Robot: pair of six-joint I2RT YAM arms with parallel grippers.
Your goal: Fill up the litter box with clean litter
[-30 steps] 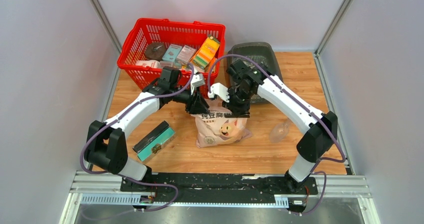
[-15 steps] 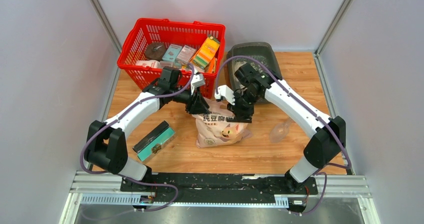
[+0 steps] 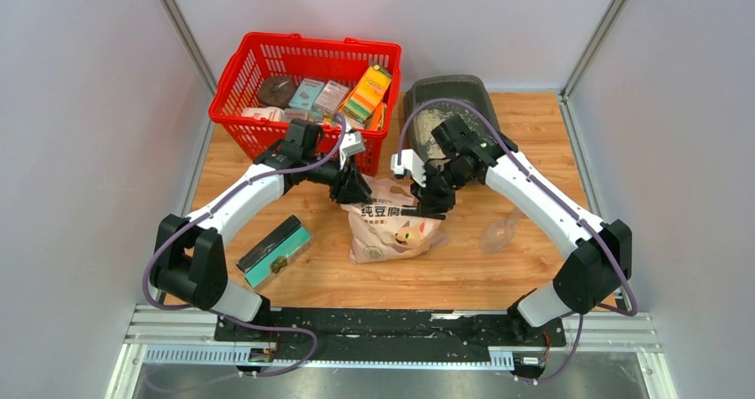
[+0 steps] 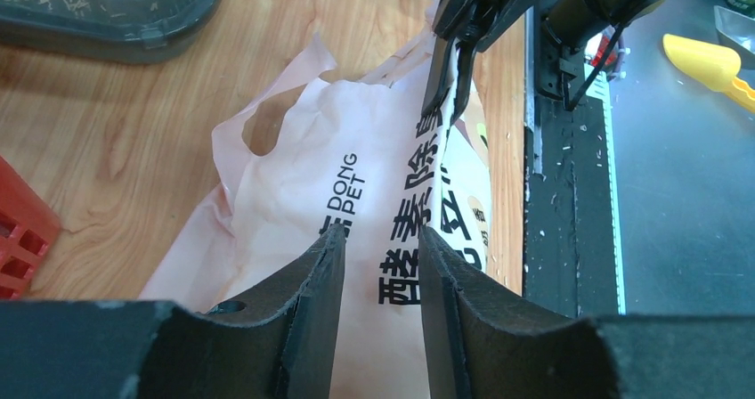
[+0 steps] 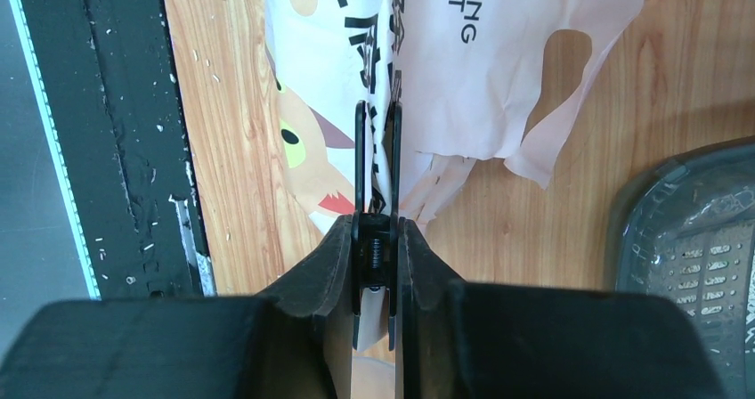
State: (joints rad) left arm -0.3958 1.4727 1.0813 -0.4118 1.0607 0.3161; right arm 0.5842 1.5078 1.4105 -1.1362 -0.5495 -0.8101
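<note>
Left fingers [image 4: 316, 283] part open at the top of the bag [image 3: 392, 230], holding nothing. Right fingers [image 5: 360, 158] pinched on a black clip over its top edge. The bag sits mid-surface [image 3: 463, 265]. Litter box [image 3: 450, 81] is behind the right arm, just beside the red basket [image 3: 233, 78], with some pale litter [image 3: 427, 125] inside.

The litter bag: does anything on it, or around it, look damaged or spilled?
Yes. The litter bag has a ragged, torn top edge, and loose strips of film hang from it. The right gripper holds a thin black tool closed on a fold of the bag. Pale specks lie scattered on the black rail nearby.
</note>
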